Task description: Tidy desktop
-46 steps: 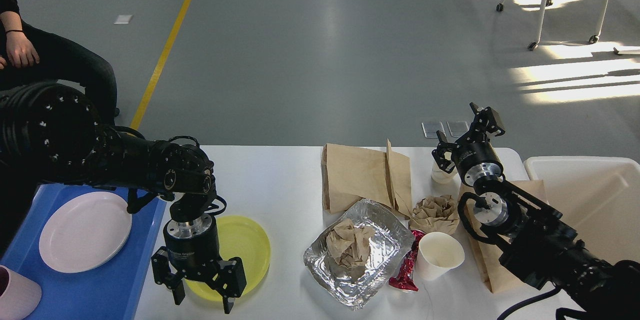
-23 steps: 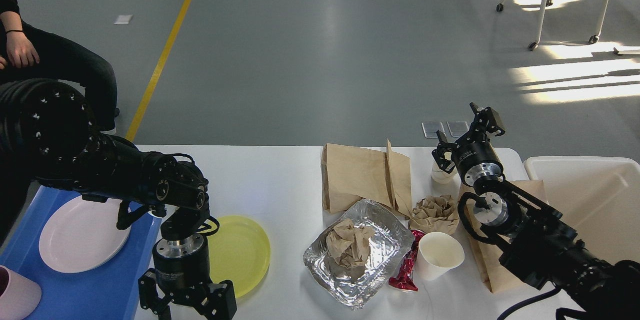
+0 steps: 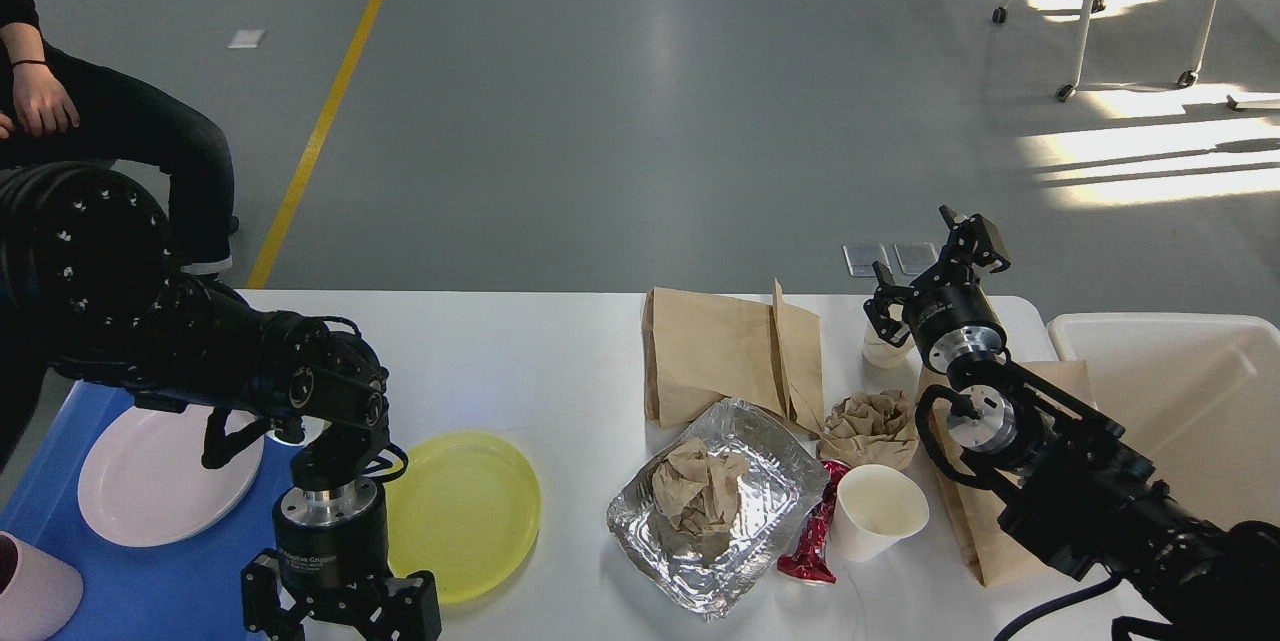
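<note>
Two grippers: left gripper [image 3: 340, 621] at frame bottom beside yellow plate [image 3: 465, 515], fingers cropped, state unclear; right gripper [image 3: 935, 273] spread, empty, over desktop [image 3: 550, 361] far edge; desktop spans centre
</note>
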